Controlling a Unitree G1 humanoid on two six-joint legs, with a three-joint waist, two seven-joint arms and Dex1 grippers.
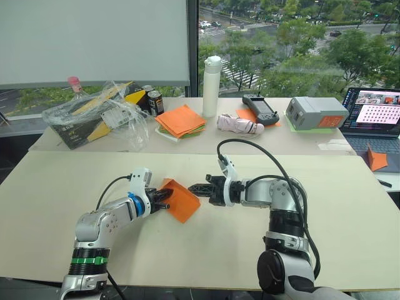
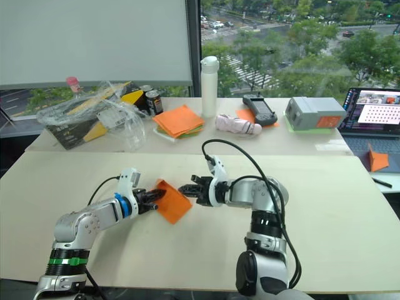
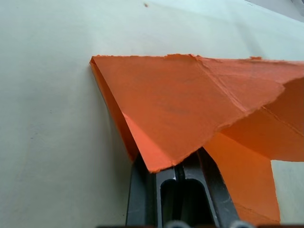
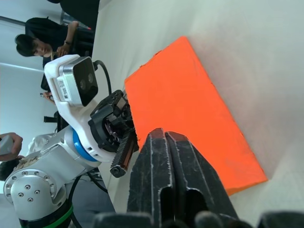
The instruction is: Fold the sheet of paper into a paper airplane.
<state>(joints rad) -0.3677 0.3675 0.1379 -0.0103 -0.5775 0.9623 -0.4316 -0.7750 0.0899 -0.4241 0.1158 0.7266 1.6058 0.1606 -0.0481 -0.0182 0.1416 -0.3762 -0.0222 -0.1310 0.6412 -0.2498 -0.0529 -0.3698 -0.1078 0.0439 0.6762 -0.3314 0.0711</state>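
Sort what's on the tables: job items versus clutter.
Job:
orange paper, partly folded, on the near table
left gripper, shut on the paper's edge
right gripper, fingers together, at the paper's other side

Clutter, all but the laptop on the far table:
paper stack
white bottle
cans
plastic-wrapped box
handheld controller
grey box
laptop

bright orange sheet of paper (image 1: 180, 199) at centre, black left pincer (image 1: 164, 199), pale cream tabletop (image 1: 75, 181), white bottle (image 1: 212, 86) at upper centre, orange and green stack (image 1: 181, 120)
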